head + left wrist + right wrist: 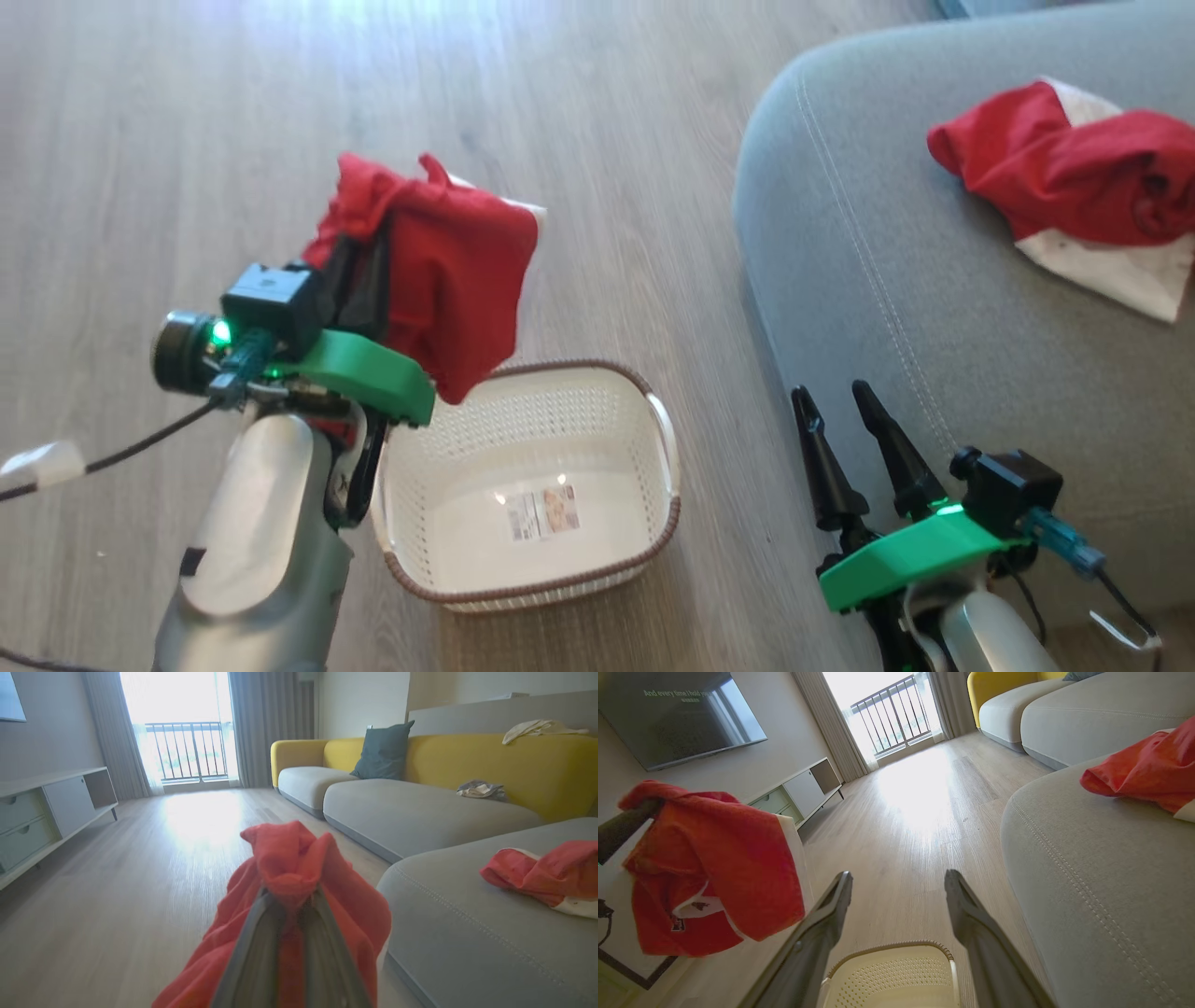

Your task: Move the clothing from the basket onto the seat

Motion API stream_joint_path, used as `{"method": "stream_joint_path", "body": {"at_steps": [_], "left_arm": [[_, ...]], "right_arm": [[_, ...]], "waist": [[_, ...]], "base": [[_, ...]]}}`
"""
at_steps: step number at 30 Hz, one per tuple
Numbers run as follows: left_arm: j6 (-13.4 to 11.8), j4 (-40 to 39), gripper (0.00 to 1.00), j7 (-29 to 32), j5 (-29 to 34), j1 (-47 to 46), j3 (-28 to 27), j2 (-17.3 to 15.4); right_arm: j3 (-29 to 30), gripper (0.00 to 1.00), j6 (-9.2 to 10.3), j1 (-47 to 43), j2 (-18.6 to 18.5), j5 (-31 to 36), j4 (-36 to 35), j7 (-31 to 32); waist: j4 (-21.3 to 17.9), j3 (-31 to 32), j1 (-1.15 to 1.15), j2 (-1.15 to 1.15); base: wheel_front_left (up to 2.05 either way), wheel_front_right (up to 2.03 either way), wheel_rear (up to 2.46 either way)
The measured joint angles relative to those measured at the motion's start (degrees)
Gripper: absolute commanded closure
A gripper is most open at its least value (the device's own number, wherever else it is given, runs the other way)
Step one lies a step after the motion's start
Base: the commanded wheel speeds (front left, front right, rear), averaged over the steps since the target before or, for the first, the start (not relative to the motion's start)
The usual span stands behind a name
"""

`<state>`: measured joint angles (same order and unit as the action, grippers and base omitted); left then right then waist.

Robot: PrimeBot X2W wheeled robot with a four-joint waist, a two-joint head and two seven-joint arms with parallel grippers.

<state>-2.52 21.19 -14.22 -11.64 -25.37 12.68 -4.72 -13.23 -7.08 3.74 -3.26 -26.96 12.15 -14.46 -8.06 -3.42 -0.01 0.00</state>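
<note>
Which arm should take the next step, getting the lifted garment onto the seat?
Left. The left gripper is shut on the red garment, which hangs above the basket. The right gripper is open and holds nothing, beside the seat.

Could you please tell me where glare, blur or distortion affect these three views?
Head view: glare whitens the floor at the top edge. Left wrist view: the balcony window is blown out; the left tool and its held garment are blurred. Right wrist view: sunlight glares off the floor; the wide lens tilts the scene and stretches the right tool.
</note>
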Motion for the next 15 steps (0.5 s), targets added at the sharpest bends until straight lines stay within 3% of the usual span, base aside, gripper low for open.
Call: {"method": "stream_joint_path", "body": {"at_steps": [8,15], "left_arm": [[1.6,-11.3,1.00,-0.1,2.3,0.9,-2.1,1.3],[2.4,-18.1,1.00,-0.5,3.6,2.1,0.7,2.1]], "right_arm": [[0.9,0.00,0.00,-1.3,-0.4,0.3,-0.9,0.0],[2.3,0.00,0.00,-3.1,-0.5,0.8,-2.7,0.0]], "waist": [[3.0,3.2,0.00,0.00],[4.1,4.1,0.00,0.00]], "base": [[0.00,0.00,0.00],[0.00,0.00,0.00]]}}
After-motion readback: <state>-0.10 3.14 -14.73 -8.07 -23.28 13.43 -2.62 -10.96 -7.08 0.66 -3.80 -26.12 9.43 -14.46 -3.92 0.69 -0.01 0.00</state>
